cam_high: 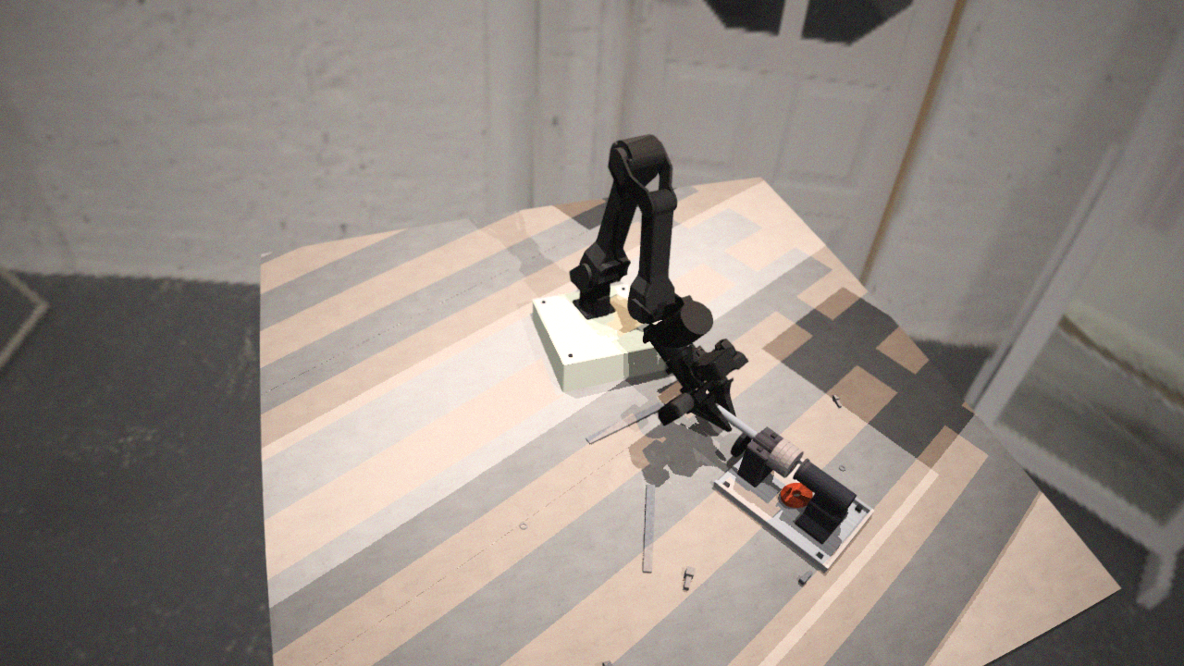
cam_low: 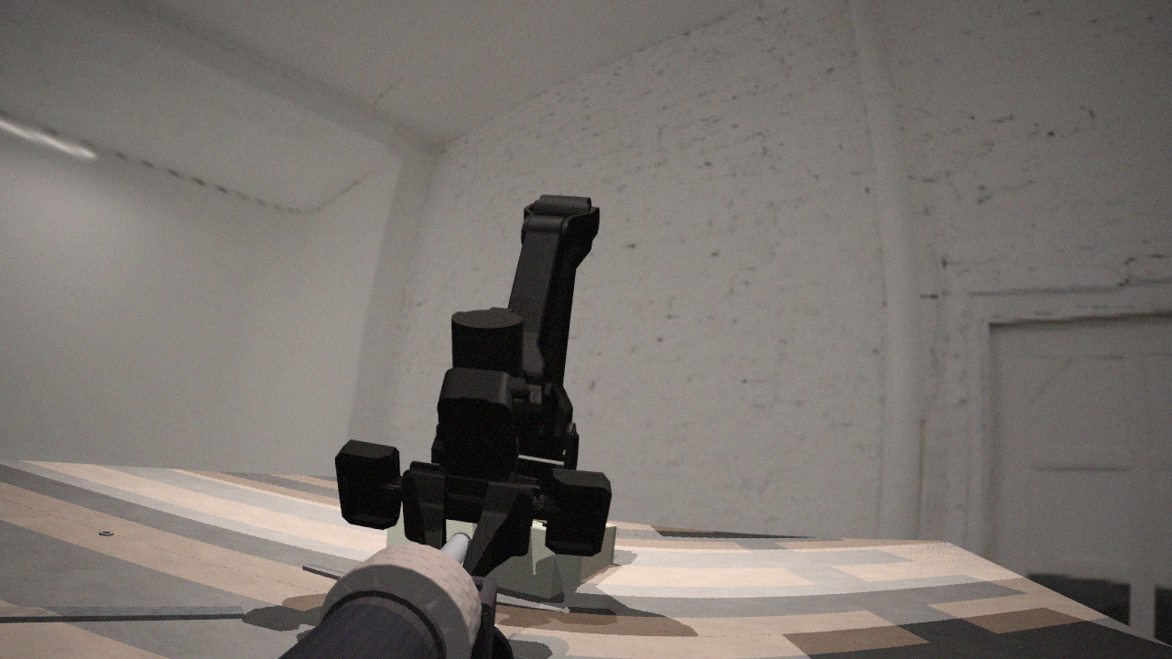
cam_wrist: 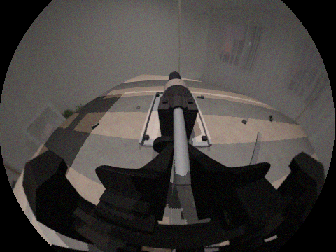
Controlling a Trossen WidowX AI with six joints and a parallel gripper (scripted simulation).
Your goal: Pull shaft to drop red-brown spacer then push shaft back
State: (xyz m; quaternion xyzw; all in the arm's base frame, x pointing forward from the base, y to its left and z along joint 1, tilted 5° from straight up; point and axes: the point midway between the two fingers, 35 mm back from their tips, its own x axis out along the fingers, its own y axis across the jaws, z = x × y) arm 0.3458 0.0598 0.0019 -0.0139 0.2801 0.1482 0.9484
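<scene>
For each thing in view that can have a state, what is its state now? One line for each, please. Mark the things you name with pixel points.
Gripper (cam_high: 721, 407) (cam_wrist: 178, 145): shut on the shaft.
Shaft (cam_high: 739, 421) (cam_low: 456, 547) (cam_wrist: 179, 133): partly pulled out.
Red-brown spacer (cam_high: 794, 497): off the shaft, down at the tray.
Pale spacers (cam_high: 783, 455) (cam_low: 426, 571): up in line with the shaft; count unclear.
Housing block (cam_high: 828, 487): standing on the tray (cam_high: 770, 521).

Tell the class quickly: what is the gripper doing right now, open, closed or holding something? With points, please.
Gripper (cam_high: 721, 407) (cam_low: 469, 550) (cam_wrist: 178, 145): closed, holding the shaft (cam_high: 735, 420) (cam_low: 456, 547) (cam_wrist: 180, 138).
</scene>
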